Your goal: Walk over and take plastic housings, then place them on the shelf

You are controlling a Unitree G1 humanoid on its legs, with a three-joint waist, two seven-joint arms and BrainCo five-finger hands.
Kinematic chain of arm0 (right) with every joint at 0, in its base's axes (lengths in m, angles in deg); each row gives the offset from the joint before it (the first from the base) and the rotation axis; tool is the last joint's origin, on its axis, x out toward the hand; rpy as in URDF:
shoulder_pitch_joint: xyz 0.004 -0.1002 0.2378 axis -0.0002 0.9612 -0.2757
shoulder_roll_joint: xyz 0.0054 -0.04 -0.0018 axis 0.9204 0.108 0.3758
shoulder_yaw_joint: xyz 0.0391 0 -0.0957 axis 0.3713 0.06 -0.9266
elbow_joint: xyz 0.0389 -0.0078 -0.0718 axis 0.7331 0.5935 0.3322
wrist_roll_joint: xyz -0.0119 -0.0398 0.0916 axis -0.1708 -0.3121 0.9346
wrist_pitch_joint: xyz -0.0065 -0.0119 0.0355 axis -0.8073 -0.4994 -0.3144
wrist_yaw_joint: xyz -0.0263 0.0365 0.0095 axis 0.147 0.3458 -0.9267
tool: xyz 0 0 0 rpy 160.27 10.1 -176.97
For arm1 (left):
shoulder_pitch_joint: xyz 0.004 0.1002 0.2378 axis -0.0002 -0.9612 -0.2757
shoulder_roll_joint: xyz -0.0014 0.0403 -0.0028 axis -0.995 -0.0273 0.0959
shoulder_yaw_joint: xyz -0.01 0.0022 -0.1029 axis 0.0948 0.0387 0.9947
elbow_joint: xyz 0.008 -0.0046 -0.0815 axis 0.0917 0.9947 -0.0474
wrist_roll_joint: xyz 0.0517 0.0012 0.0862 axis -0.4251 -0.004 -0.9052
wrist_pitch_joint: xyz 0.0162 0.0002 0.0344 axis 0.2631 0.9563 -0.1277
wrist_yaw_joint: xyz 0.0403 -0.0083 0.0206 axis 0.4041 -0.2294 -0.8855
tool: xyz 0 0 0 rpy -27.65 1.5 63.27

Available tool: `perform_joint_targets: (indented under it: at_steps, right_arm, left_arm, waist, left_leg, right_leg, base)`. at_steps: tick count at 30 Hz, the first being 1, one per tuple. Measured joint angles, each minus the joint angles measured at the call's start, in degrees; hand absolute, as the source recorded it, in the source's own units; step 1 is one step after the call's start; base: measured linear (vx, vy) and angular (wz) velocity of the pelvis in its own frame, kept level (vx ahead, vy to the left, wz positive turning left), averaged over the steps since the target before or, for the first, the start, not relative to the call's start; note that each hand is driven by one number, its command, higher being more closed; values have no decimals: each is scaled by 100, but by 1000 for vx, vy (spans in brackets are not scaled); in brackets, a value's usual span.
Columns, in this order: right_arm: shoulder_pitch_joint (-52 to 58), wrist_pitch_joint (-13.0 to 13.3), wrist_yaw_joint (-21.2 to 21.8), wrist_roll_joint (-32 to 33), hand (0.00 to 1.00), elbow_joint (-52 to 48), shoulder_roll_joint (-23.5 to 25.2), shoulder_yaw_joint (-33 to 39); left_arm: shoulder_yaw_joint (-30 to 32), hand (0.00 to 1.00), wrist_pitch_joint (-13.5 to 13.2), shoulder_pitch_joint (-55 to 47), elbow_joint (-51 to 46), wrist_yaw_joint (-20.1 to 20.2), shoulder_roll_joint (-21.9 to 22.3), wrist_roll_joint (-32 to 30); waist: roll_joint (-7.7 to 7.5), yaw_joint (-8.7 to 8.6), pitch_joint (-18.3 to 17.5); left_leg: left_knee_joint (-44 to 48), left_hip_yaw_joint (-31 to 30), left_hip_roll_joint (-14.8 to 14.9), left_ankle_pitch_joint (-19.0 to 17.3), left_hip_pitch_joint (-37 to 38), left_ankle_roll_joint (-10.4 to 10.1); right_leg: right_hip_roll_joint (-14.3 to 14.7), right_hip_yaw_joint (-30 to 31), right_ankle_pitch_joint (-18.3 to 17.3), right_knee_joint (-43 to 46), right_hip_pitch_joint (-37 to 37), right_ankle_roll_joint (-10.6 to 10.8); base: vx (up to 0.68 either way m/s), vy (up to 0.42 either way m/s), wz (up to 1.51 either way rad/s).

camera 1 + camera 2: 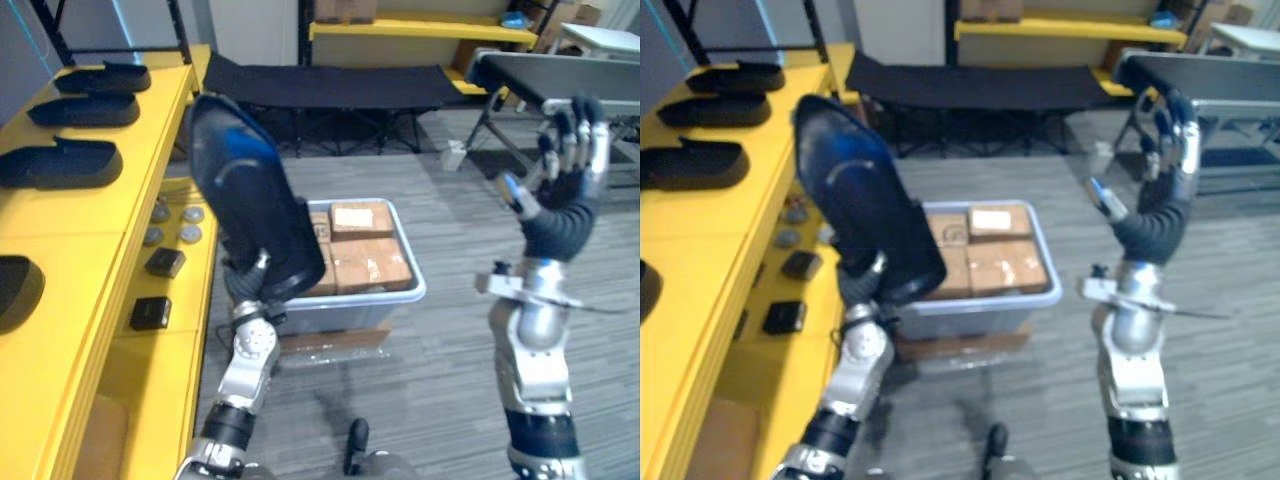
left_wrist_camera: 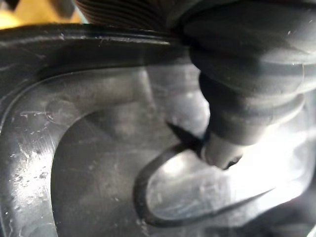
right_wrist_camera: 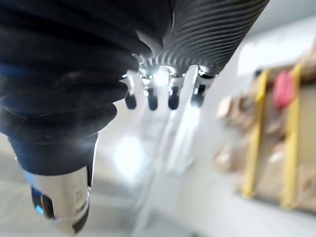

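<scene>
Right now the robot stands beside the yellow shelf [image 1: 95,255] with its left hand [image 1: 250,282] lifted and a dark plastic housing [image 1: 250,200] held up on end, tilted, in the air just off the shelf's front edge. In the left wrist view the thumb [image 2: 222,148] is pressed against the housing's glossy inner face. The fingers are behind the shell (I cannot see how they lie, though the part is plainly clamped).

The right hand [image 1: 565,170] is raised at the robot's right, well apart from the housing, its fingers [image 3: 148,96] straight and slightly spread, holding nothing.

On the shelf's top level lie more dark housings [image 1: 62,163], set in a row towards the far end. Another housing [image 1: 15,290] sits at the near end, partly out of sight. On the lower level, near its front edge, are two small black boxes [image 1: 150,313] and some grey discs [image 1: 180,225].

On the floor behind the held part stands a pale bin [image 1: 340,312] packed with cardboard boxes [image 1: 365,255].
</scene>
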Motion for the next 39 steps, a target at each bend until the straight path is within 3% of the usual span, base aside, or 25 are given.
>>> perform_joint_targets:
  at_steps: [4, 7, 11, 13, 18, 20, 23, 27, 29, 32, 34, 37, 39]
  right_arm:
    - [1422, -356, 337, 606, 0, 667, 715, 43]
    - [1994, -397, 348, 760, 0, 1410, 1058, 52]
    - [2214, -233, 289, 786, 0, 2009, 1105, 272]
    - [2192, -13, 289, 759, 0, 2064, 1106, 440]
    - [1832, 275, 448, 417, 0, 2017, 1079, 396]
    - [1681, 273, 513, 424, 0, 1981, 1074, 184]
    - [1207, 239, 562, 199, 0, 1930, 1010, -720]
    - [69, 110, 515, -69, 0, 1938, 947, -1784]
    - [-522, 66, 515, -74, 0, 2095, 961, -2135]
    - [-804, -59, 530, -228, 0, 2152, 1125, -2538]
    - [-886, -214, 558, -353, 0, 2243, 1211, -2781]
    - [-852, -495, 671, -411, 0, 2306, 1213, -2826]
    - [-782, -541, 685, -415, 0, 2306, 1135, -2751]
  left_arm:
    - [-20, 100, -429, -913, -1342, 240, 11, 201]
    - [-71, 100, -644, -1410, -1813, 526, 67, 283]
    - [-18, 100, -838, -1872, -1908, 831, 83, 494]
    - [80, 100, -934, -2073, -1997, 912, 60, 534]
    - [622, 100, -974, -2156, -2325, 561, -148, 587]
    - [1022, 100, -930, -2304, -2706, 276, -128, 395]
    - [1917, 100, -860, -2689, -3575, -119, -98, 150]
    - [3068, 100, -860, -3444, -4236, -404, 285, -19]
    - [3550, 100, -913, -3829, -4422, -426, 618, -16]
    - [3891, 100, -1013, -4073, -4541, -382, 828, 40]
    - [3936, 100, -1129, -4114, -4560, -269, 828, 58]
    - [3942, 100, -1179, -4095, -4584, -20, 833, 61]
    - [3939, 100, -1178, -4075, -4584, 86, 837, 112]
  waist:
    - [49, -199, -23]
    - [159, -205, 44]
    - [362, -210, 152]
    - [427, -200, 220]
    - [422, -183, 258]
    - [424, -63, 261]
    - [438, 293, 265]
    - [491, 945, 272]
    - [488, 1385, 271]
    - [347, 1708, 197]
    - [245, 1832, 137]
    - [139, 1827, 74]
    - [83, 1757, 73]
  left_leg:
    - [-40, 23, -11, -14, -4, -2]
    - [89, 55, 18, -115, -52, 16]
    - [198, 152, 2, -214, -118, 58]
    - [181, 138, -11, -215, -117, 59]
    - [-11, -256, -131, -104, -219, 65]
    - [-210, -524, -256, 21, -239, 99]
    - [-458, -1076, -418, 218, -316, 147]
    - [-575, -1745, -634, 314, -309, 213]
    - [-658, -2083, -758, 356, -305, 275]
    - [-763, -2386, -875, 393, -304, 331]
    - [-774, -2398, -927, 397, -307, 339]
    - [-746, -2406, -952, 393, -319, 350]
    - [-695, -2395, -944, 354, -319, 410]
  right_leg:
    - [-1, 17, -17, 1, -33, 22]
    - [-2, 44, -74, 2, -49, 75]
    - [-43, 137, -80, 3, -128, 72]
    - [-54, 126, -82, 3, -126, 74]
    - [-160, -216, -137, 3, -54, 95]
    - [-257, -498, -180, 3, 41, 158]
    - [-380, -1002, -218, 3, 239, 196]
    - [-501, -1630, -318, 1, 616, 314]
    - [-590, -1880, -320, -4, 796, 317]
    - [-705, -2074, -363, -17, 967, 376]
    - [-758, -2080, -383, -2, 976, 401]
    - [-781, -2081, -420, 0, 996, 376]
    - [-773, -2093, -567, 1, 1060, 395]
  base:
    - [49, 97, -2]
    - [1, 96, -4]
    - [-20, 106, -10]
    - [5, 88, 1]
    - [31, 70, 34]
    - [71, 54, 84]
    - [82, 43, 95]
    - [94, 75, 85]
    - [63, 126, 87]
    - [67, 134, 63]
    - [89, 104, 20]
    - [51, 57, -1]
    - [23, -8, 9]
